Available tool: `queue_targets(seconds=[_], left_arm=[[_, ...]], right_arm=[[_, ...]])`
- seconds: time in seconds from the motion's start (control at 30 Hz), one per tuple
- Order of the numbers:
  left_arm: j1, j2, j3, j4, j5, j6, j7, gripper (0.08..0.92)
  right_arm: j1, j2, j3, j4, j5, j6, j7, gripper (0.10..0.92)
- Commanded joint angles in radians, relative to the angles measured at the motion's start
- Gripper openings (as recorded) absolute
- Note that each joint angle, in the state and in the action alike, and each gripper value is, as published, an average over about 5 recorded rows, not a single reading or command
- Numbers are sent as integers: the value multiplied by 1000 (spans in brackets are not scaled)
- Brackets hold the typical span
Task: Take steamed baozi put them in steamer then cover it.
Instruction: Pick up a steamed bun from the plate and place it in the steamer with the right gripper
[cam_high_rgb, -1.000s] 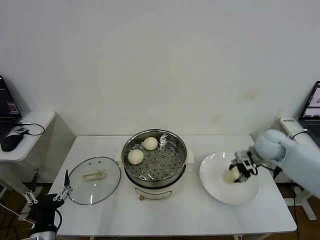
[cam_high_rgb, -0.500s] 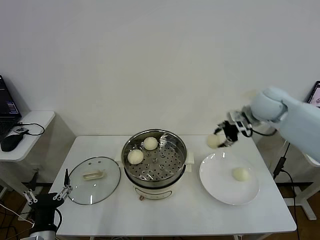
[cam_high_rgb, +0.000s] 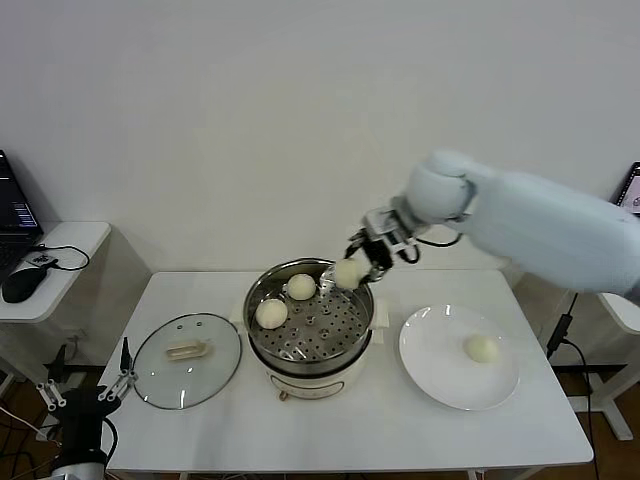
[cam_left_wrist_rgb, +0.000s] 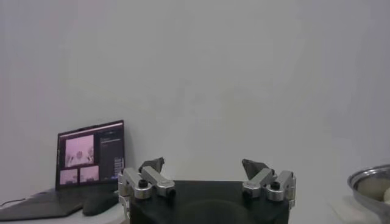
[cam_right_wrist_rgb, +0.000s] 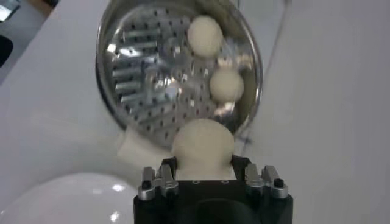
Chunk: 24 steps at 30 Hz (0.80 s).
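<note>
White table (cam_high_rgb: 200, 420), right gripper (cam_high_rgb: 362, 262) squeezing one steamed baozi (cam_high_rgb: 347, 272), now moved from the plate (cam_high_rgb: 440, 385) to above the steamer's (cam_high_rgb: 310, 370) back rim, left gripper (cam_high_rgb: 85, 392) spread wide at the table's front left corner.

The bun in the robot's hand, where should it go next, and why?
Probably down onto a bare patch of the steamer tray. The right end effector holds a baozi above the steamer's far rim, and two baozi fill its left side, so the right is free.

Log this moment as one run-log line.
right gripper: shut on baozi, over steamer rim | in steamer: two | plate: one | cover: on table | left gripper: open, parked
</note>
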<state>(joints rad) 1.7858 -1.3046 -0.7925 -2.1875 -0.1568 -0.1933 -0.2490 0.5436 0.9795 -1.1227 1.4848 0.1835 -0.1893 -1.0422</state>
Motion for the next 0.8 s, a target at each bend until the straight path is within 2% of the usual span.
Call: queue_targets(seconds=[0.03,0.53,0.8], left_arm=[[1,-5,-2,0,0,-1,0,823],[5,-12,-2,2,0,-5,-3,823],[1,-14,0,8,-1,-7,-3,823]], right_arm=[[7,181,-82,-35,-19,107,30,577],[-100,213,-124,-47,-214,235,20,575],[-109,218,-128,-47,-220,252,31,577]])
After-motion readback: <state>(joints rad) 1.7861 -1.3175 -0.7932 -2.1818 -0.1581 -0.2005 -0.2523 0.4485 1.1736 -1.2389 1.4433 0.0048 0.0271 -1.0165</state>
